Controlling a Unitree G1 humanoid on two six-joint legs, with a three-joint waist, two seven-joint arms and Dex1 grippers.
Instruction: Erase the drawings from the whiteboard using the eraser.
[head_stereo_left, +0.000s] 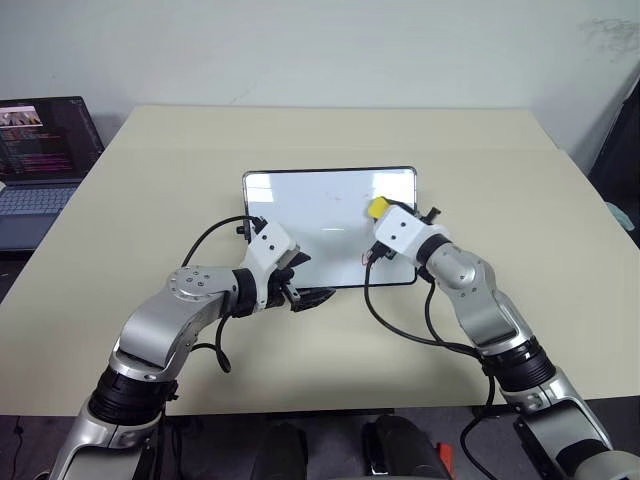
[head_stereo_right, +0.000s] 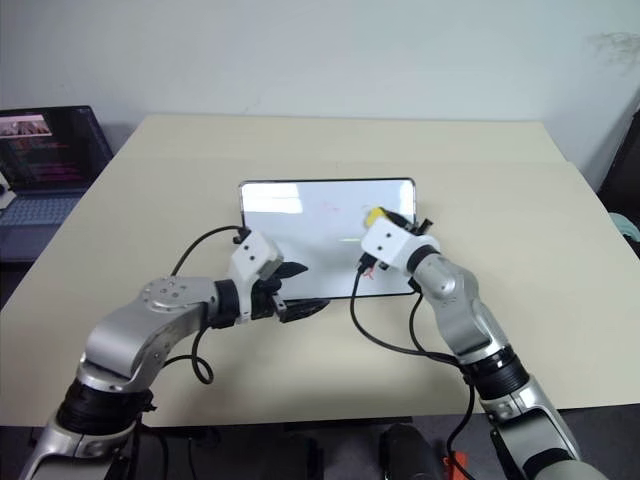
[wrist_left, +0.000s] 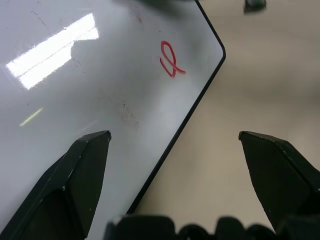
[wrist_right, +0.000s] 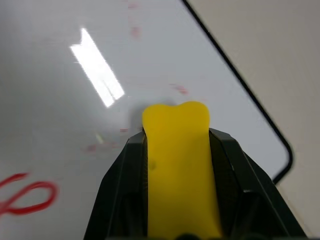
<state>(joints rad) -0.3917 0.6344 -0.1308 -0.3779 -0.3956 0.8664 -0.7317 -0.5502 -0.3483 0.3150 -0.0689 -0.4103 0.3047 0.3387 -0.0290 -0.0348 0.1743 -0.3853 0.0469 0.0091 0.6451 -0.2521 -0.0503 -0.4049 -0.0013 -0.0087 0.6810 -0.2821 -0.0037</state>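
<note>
While the right gripper (wrist_right: 175, 150) pinches the eraser (wrist_right: 179, 165) at the whiteboard (head_stereo_left: 300, 205), left gripper (wrist_left: 175, 145) spread astride its edge (bare table (head_stereo_left: 330, 135) around).

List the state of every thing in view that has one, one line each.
whiteboard: upright on the table, mostly wiped, faint red smears
drawings: one red scribble left near a corner
eraser: clamped in the right tool, at the board
left tool: open, astride the board's edge
laptop: open, screen lit
</note>
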